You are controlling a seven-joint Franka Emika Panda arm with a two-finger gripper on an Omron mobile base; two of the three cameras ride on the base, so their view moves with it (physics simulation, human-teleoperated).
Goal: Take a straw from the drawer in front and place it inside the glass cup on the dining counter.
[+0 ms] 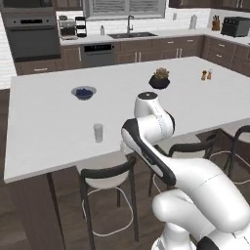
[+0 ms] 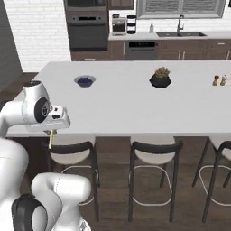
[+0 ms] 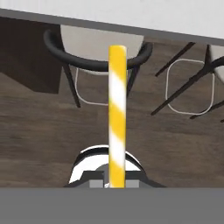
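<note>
- My gripper (image 2: 50, 133) sat just off the near edge of the dining counter (image 1: 53, 117), jaws clamped on the straw (image 3: 117, 114).
- In the hand view the straw was striped yellow and white, running straight out over the wood floor (image 3: 39, 131).
- From the right base view, the straw hung below the hand, beside the counter's edge and above a chair (image 2: 74, 151).
- The glass cup (image 1: 98, 132) stood upright near that near edge, bare white top all round it.
- The bowl of berries (image 1: 84, 92) sat well apart from the cup, farther in.
- I could read no writing or labels anywhere.
</note>
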